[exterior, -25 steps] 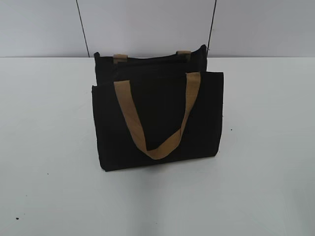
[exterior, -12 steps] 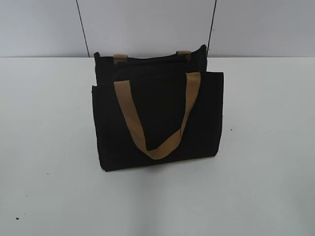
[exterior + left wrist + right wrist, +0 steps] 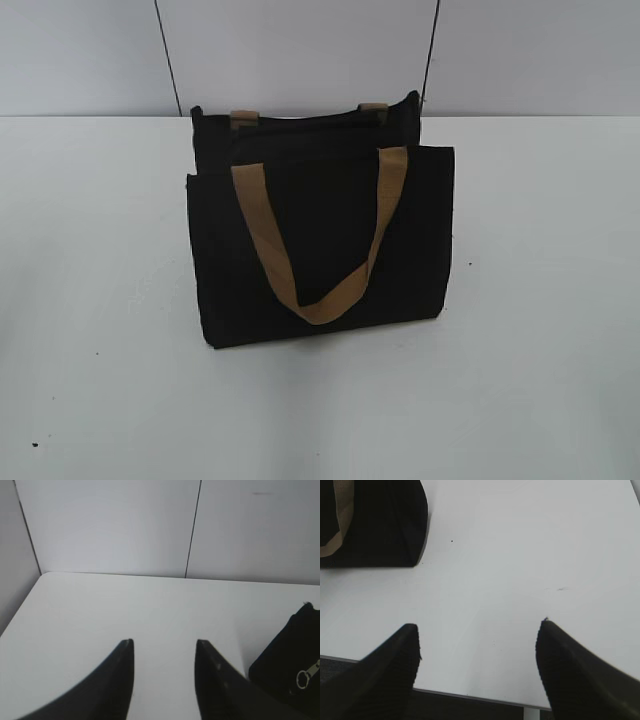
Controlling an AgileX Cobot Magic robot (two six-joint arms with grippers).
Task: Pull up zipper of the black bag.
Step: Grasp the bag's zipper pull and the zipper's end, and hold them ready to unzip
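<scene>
The black bag (image 3: 320,240) stands upright in the middle of the white table, with a tan strap handle (image 3: 318,235) hanging down its front. The zipper track (image 3: 300,122) runs along its top edge. In the left wrist view the bag's end (image 3: 287,665) shows at the lower right, with the silver pull tab and ring (image 3: 306,676) on it. My left gripper (image 3: 163,642) is open and empty, left of the bag. My right gripper (image 3: 479,624) is open and empty near the table's front edge; the bag's corner (image 3: 380,525) lies at the upper left. Neither gripper shows in the exterior view.
The white table (image 3: 540,300) runs to a grey panelled back wall (image 3: 300,50). The table's front edge (image 3: 470,695) shows in the right wrist view. A grey side wall (image 3: 15,580) stands at the table's left end.
</scene>
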